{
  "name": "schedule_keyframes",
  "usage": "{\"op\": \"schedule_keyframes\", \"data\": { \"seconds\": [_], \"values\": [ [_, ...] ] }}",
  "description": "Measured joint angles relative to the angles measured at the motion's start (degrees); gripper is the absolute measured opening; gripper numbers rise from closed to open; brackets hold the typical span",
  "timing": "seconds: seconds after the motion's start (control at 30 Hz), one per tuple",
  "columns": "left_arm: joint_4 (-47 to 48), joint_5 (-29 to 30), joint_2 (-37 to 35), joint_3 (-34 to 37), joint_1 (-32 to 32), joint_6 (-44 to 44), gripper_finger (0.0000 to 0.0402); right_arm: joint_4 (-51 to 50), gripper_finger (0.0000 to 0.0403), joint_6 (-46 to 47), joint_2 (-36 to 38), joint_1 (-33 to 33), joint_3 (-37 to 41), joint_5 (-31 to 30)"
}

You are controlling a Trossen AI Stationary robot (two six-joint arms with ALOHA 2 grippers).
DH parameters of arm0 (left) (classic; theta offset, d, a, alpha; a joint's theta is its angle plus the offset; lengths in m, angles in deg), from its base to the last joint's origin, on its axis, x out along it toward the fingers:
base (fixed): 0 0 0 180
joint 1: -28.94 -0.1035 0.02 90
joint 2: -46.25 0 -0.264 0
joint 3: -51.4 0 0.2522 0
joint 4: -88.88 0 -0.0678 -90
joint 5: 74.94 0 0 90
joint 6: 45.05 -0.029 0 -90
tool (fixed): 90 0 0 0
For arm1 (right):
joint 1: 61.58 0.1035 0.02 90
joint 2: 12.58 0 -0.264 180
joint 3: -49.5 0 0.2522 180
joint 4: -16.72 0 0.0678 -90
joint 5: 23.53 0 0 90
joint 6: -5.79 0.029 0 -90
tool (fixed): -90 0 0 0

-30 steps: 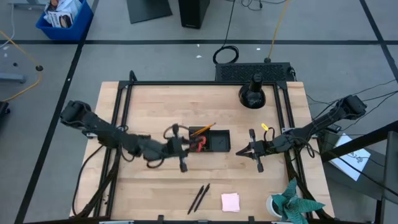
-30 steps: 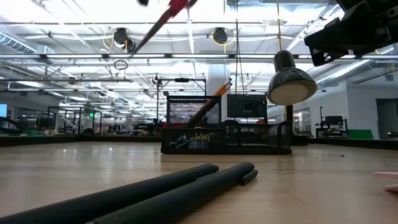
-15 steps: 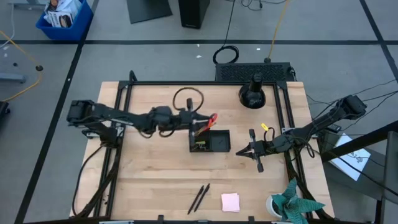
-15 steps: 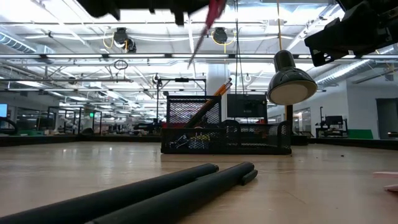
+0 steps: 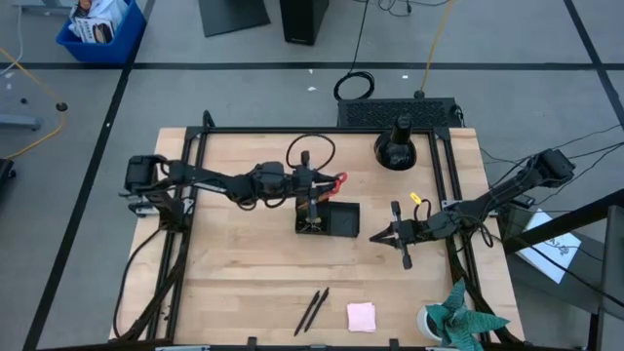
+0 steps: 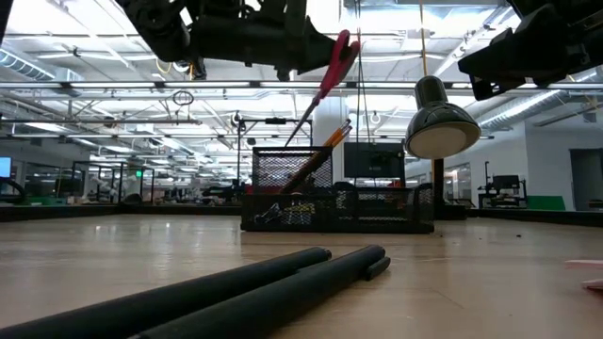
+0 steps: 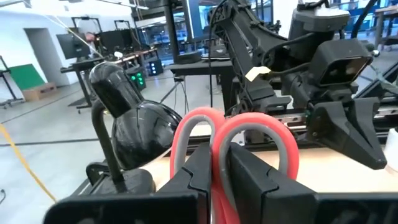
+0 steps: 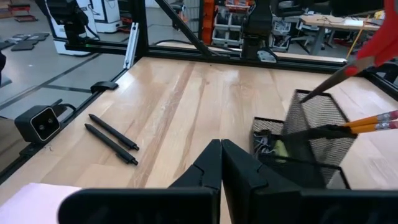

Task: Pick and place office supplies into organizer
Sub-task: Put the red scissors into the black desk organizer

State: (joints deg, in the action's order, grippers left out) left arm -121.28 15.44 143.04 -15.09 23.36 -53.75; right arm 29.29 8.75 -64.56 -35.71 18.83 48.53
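Note:
My left gripper [image 5: 320, 185] reaches level from the table's left and is shut on the red-handled scissors [image 6: 325, 80]. It holds them above the black mesh organizer [image 5: 329, 219], just past its far side. Orange pencils [image 6: 325, 146] lean in the organizer's tall compartment [image 8: 311, 124]. Two black pens [image 5: 314, 310] and a pink sticky-note pad [image 5: 362, 316] lie near the front edge. A small yellow tag is on my right arm's cable. My right gripper [image 5: 375, 237] hangs shut, holding nothing, right of the organizer. My left gripper pinches the scissors between its two fingers just below the red loops, where the handles meet [image 7: 219, 186]. The fingers come level from the table's left. The scissors are lifted clear and tilted. Their loops [image 6: 337, 52] are up and the blades [image 6: 303, 111] slant down toward the tall compartment.
A black domed lamp [image 5: 395, 146] stands at the far edge, behind and right of the organizer. A teal paper plant in a white cup [image 5: 453, 320] sits at the front right corner. Bare wood lies left of and in front of the organizer.
My left gripper has swung with the scissors from beside the organizer's left side toward the far edge and a little right, then sunk slightly. The scissors have come lower, and now hang loops up with the blades slanting down over the tall compartment.

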Motion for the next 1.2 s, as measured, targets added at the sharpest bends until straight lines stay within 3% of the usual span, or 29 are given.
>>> {"op": "schedule_keyframes", "data": {
  "seconds": [0.47,0.8,1.0,1.2],
  "values": [
    [-4.0,-4.9,-0.1,-0.4,-1.4,-4.8,0.0037,0.0,0.0,-0.9,0.0,0.0,0.0,0.0],
    [5.2,-5.0,-0.1,0.4,-5.9,-1.4,0.0037,0.0,0.0,-2.1,0.0,0.0,0.0,0.0],
    [4.7,-4.9,-0.1,2.4,-3.8,1.8,0.0037,0.0,0.0,-2.2,0.0,0.0,0.0,0.0],
    [4.5,-0.8,-0.1,2.6,0.1,2.2,0.0037,0.0,0.0,-2.2,0.0,0.0,0.0,0.0]
  ]
}}
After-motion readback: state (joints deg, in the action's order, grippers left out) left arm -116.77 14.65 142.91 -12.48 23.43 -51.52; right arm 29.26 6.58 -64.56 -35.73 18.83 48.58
